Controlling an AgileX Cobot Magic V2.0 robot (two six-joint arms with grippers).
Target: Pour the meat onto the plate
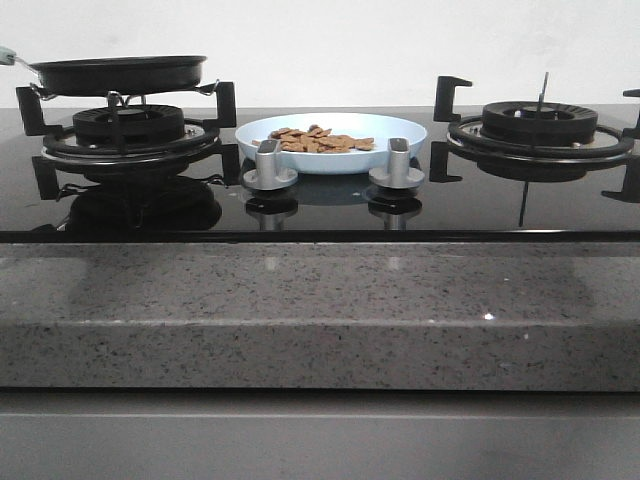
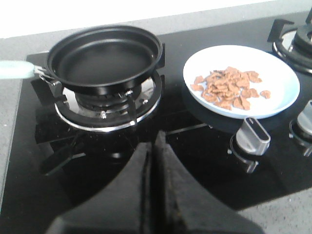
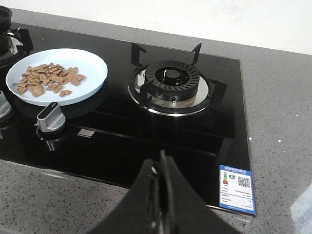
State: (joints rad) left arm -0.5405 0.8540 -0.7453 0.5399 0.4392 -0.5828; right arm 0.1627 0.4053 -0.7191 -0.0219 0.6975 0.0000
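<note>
The meat (image 1: 318, 140) lies as a loose scatter of small flat brown chunks on the pale-blue plate (image 1: 400, 128), spread across the plate's middle and toward one side, with bare blue surface around it. The plate sits on the black glass hob (image 1: 470, 200) between the two burners, just behind the two silver control knobs (image 1: 270, 165).

Neither arm shows in the front view. In the left wrist view the left gripper (image 2: 154, 165) hangs above the hob's front edge, its two black fingers pressed together with no gap and nothing between them. The plate and meat lie well apart from it, ahead and off to one side; the black frying pan (image 2: 105, 56) rests empty on the left burner's grate (image 2: 109, 105), its pale handle (image 2: 14, 69) pointing away from the plate.

In the right wrist view the right gripper (image 3: 161, 187) is likewise closed, fingers touching, holding nothing, poised over the hob's front edge near a blue label sticker (image 3: 237, 189). The bare right burner (image 3: 171, 80) lies ahead of it, and the plate with meat is farther off beyond a knob.
</note>
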